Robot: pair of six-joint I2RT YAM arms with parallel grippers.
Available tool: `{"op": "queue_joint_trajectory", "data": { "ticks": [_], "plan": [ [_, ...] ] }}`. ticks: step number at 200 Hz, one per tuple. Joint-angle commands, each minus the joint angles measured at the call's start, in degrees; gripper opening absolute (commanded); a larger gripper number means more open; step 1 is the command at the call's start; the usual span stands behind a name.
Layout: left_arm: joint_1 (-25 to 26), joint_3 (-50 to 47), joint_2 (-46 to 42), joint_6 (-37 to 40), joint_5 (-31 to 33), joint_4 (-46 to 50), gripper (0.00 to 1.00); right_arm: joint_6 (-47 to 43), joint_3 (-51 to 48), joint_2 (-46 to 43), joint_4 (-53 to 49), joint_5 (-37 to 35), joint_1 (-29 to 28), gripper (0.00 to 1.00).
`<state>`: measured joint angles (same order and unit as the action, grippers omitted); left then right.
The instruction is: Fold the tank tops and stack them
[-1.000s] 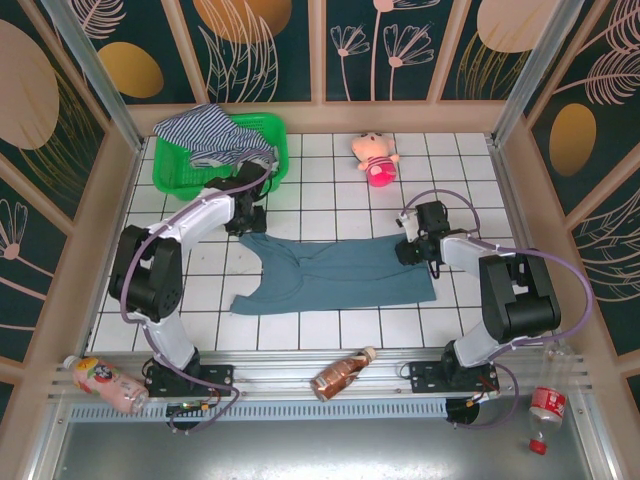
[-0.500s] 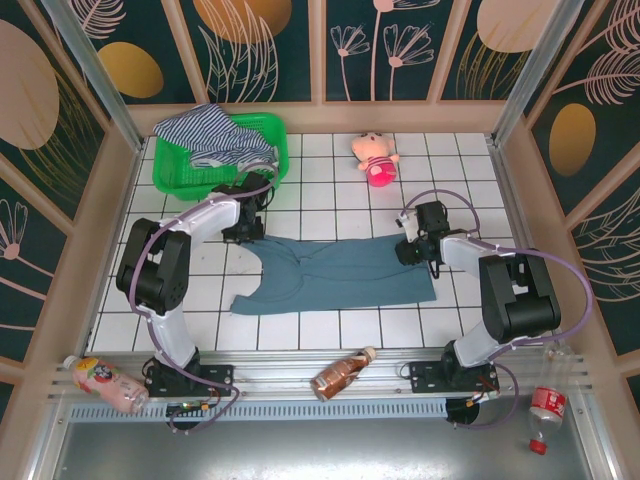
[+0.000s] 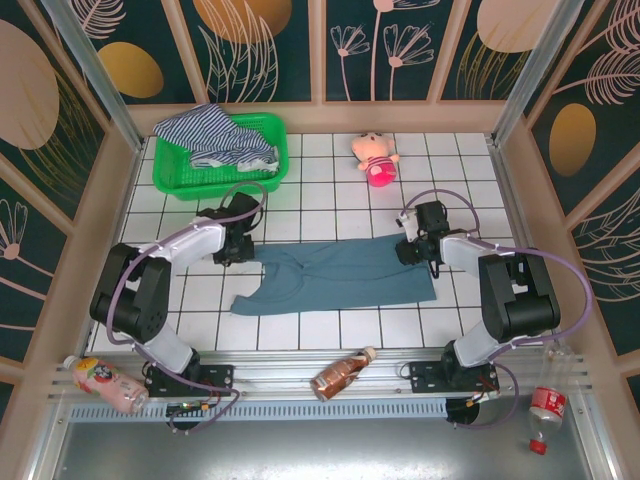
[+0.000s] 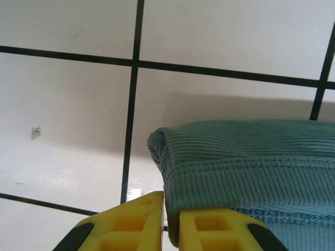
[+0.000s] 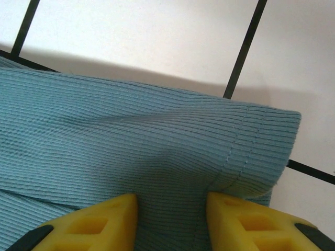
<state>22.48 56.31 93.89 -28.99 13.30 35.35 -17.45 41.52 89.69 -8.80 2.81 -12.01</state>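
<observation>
The teal tank top [image 3: 340, 275] lies spread flat across the middle tiles. My left gripper [image 3: 232, 243] is at its upper left corner. In the left wrist view that gripper [image 4: 171, 222] is nearly shut by the ribbed hem [image 4: 246, 157], with tile showing between the yellow fingers. My right gripper [image 3: 412, 245] is at the top's upper right corner. In the right wrist view it [image 5: 171, 219] has a bunch of the teal cloth [image 5: 131, 130] filling the gap between its fingers, and the hem corner is raised off the tile. The striped tank top [image 3: 215, 135] hangs over the green basket.
The green basket [image 3: 165, 182] stands at the back left. A pink plush doll [image 3: 375, 158] lies at the back middle. A brown bottle [image 3: 340, 372] rests on the front rail, with two more bottles at the front left [image 3: 100, 382] and front right [image 3: 545, 408].
My left gripper has moved from beside the basket toward me and left, onto the teal top's corner, and partly closed. The right arm has stayed still.
</observation>
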Motion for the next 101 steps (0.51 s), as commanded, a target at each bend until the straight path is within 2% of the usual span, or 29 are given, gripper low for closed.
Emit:
{"op": "queue_joint_trajectory", "data": {
  "ticks": [1, 61, 85, 101],
  "plan": [
    [-0.33, -2.93, 0.61, 0.31, 0.35, -3.59, 0.18, 0.55, -0.73, 2.38, -3.96, -3.42, 0.16, 0.40],
    [-0.41, -5.00, 3.98, -0.27, 1.91, -2.42, 0.24, 0.43, -0.41, 1.88, -4.86, -5.19, 0.54, 0.40],
    [-0.76, -4.31, 7.56, 0.33, 3.41, -1.45, 0.35, 0.67, 0.20, 1.15, -5.00, -3.97, 0.51, 0.40],
    [-0.75, -3.23, 8.35, 0.74, 4.24, -1.34, 0.36, 0.84, 0.35, -0.56, -4.93, -1.78, 0.49, 0.40]
  ]
}}
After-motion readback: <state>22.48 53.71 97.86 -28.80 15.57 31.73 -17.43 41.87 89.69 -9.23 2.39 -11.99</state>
